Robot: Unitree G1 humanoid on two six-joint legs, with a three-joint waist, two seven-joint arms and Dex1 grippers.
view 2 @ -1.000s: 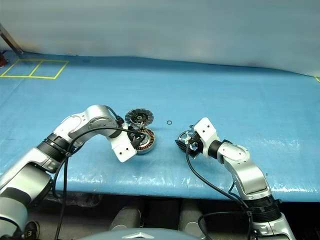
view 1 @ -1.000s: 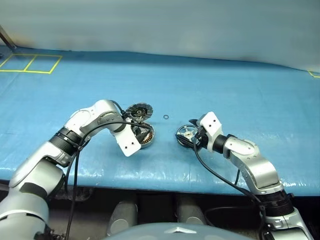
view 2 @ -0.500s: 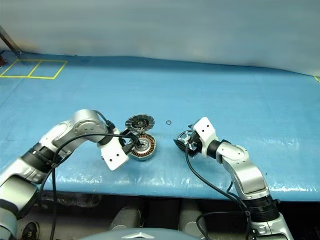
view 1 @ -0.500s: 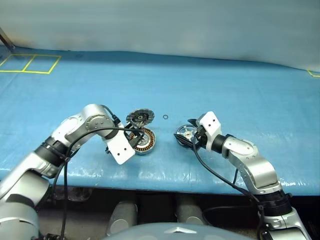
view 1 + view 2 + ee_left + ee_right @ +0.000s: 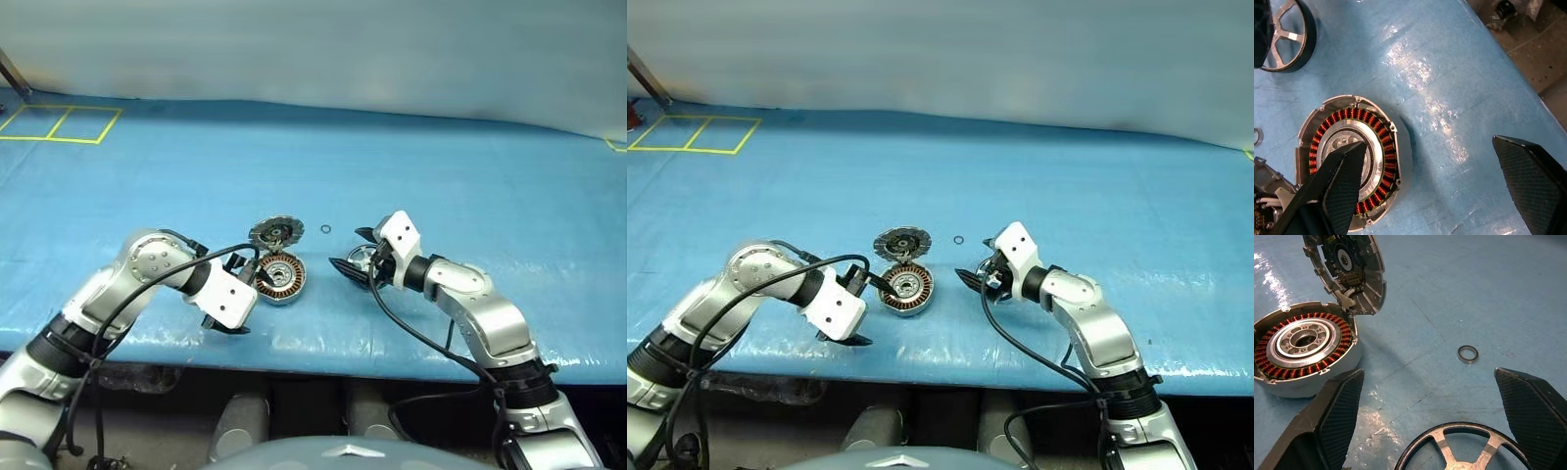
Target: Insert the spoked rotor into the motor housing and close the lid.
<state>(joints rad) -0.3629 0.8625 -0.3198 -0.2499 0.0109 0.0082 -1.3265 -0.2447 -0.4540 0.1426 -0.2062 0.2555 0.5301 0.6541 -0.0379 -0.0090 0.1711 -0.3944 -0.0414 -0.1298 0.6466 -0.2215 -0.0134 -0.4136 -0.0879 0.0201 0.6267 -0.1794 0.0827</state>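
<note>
The motor housing [image 5: 277,279] lies on the blue table with its copper windings facing up. Its lid [image 5: 275,233] stands open, hinged at the far edge, and its segmented inner face [image 5: 1349,269] shows. My left gripper [image 5: 243,294] is open just left of the housing; in the left wrist view one finger [image 5: 1342,186] overlaps the housing [image 5: 1347,161]. The spoked rotor [image 5: 1469,450], black-rimmed with silver spokes, lies flat to the right of the housing. My right gripper [image 5: 355,253] is open, with a finger [image 5: 1337,416] on either side of the rotor and no grip on it.
A small metal ring [image 5: 324,230] lies loose on the table beyond the rotor, right of the lid. Yellow tape squares [image 5: 59,122] mark the far left corner. The table's near edge [image 5: 313,362] runs just below both arms.
My left gripper has drawn back from the housing toward the near edge, rolled over and opened wider, uncovering the windings. The right gripper has edged slightly left at the rotor.
</note>
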